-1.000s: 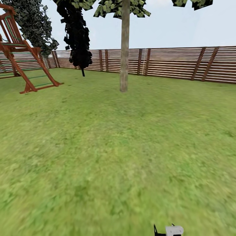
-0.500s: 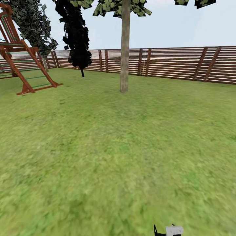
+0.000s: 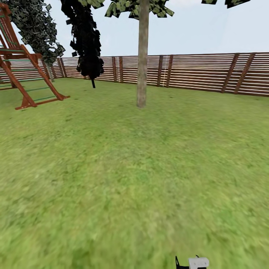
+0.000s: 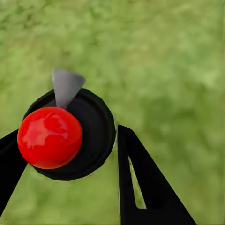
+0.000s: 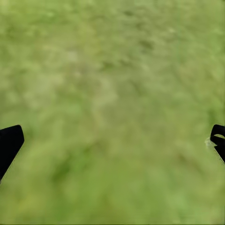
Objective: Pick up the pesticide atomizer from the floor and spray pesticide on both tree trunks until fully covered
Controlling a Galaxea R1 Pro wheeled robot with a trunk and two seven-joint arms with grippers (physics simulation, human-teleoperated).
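Head view: tree trunk and swing frame sit slightly lower, the frame also further left, vs 1 s ago, so the base creeps closer. Left end effector grips the atomizer; right end effector gapes wide, empty, over lawn. Trunk well ahead, spraying not started

Red-brown wooden play frame at far left — black column-shaped tree beside it.
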